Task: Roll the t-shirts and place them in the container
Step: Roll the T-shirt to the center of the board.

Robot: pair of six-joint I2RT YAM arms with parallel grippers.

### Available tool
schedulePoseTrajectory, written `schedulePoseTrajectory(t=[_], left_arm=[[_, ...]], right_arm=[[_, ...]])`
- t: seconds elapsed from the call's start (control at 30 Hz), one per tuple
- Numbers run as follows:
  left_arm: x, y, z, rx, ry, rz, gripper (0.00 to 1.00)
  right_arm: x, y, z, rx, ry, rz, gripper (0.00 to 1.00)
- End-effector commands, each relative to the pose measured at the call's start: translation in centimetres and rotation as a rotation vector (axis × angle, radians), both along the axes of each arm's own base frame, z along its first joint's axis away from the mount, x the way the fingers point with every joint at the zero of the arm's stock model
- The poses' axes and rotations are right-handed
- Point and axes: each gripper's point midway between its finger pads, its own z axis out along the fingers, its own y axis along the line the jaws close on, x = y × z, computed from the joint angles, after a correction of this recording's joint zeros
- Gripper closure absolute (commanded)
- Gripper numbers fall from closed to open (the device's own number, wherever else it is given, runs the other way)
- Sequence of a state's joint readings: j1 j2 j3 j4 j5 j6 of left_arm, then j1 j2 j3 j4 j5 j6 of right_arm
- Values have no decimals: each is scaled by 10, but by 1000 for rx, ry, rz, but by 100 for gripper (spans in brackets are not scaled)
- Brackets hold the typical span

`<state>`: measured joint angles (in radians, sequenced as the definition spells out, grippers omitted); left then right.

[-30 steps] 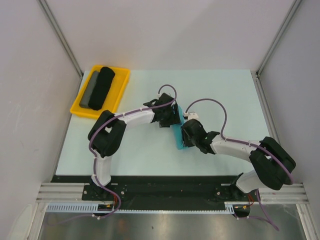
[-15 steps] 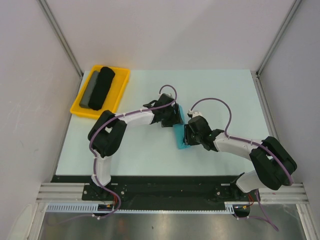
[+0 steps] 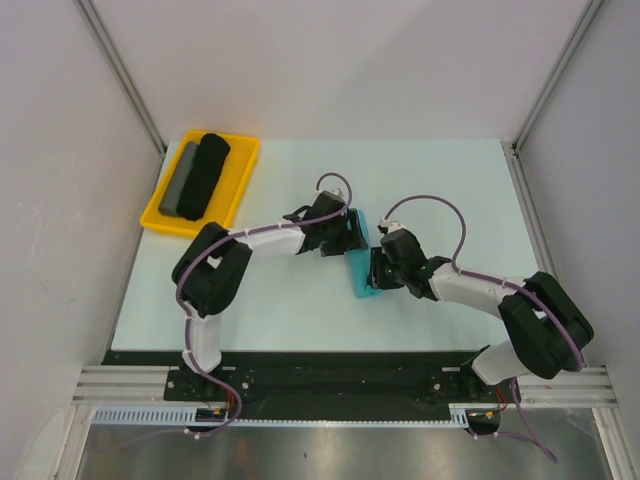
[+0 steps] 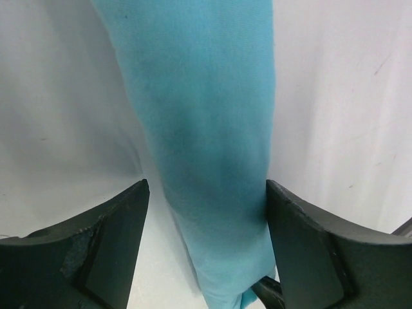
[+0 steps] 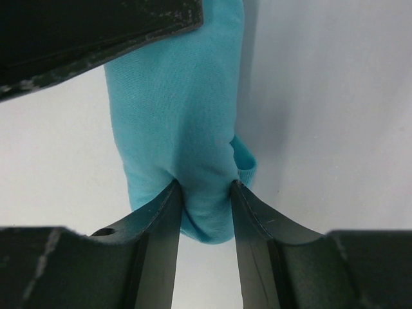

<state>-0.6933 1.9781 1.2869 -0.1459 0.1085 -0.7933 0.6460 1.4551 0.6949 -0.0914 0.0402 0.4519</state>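
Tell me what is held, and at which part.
The right gripper pinches the rolled turquoise cloth t-shirt at one end; the open left gripper only straddles it.

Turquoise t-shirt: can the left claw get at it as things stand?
Probably yes: the left claw, open, straddles the turquoise t-shirt with nothing between, while the right claw pinches only its other end.

Yellow tray (image 3: pixel 239 172): far-left corner of table, set askew | Table (image 3: pixel 270 300): pale green top | Wall panels (image 3: pixel 60 150): white, enclosing three sides | Black strip (image 3: pixel 330 365): along near table edge | Aluminium rail (image 3: pixel 130 385): just beyond it
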Motion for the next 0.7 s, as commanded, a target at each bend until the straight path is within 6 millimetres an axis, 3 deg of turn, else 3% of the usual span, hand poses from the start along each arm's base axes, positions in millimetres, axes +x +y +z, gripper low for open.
schedulePoseTrajectory(t=[0.0,0.3,0.67], left_arm=[[7,-4,40,-86,-105,-7,22],[5,6,50,-184,-149,9,21],[10,1,29,-199,-96,12,34]], right_arm=[[-2,-21,-20,-75,35,-45,60],[-1,-23,-20,-74,39,-50,60],[0,-29,-21,-84,44,-64,60]])
